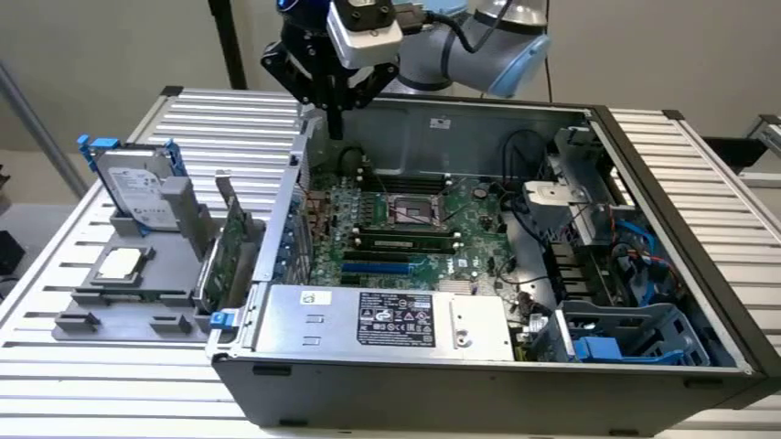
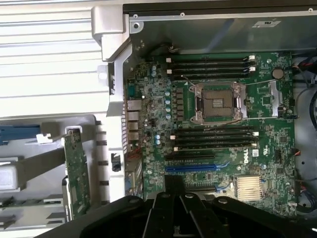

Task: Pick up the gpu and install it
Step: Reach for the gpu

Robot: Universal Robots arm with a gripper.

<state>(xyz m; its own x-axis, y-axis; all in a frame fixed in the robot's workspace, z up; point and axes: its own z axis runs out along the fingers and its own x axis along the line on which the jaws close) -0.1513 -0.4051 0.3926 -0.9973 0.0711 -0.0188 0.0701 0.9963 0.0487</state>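
The gpu (image 1: 230, 245) is a thin green card standing on edge in a grey holder (image 1: 123, 302) just outside the open computer case, at the exterior view's left. In the wrist view the gpu (image 2: 77, 173) is seen edge-on beside the case wall. My gripper (image 1: 332, 123) hangs above the case's far corner, well away from the card, pointing down with its fingers (image 2: 171, 210) together and nothing between them. Below it lies the large green motherboard (image 2: 213, 114) with a blue slot (image 2: 190, 168).
A silver hard drive in a blue frame (image 1: 134, 187) stands upright in the same holder, behind the gpu. The case (image 1: 488, 366) holds a power supply (image 1: 384, 320), cables (image 1: 573, 247) and a blue drive cage (image 1: 635, 334). It rests on a ribbed metal table (image 1: 73, 384).
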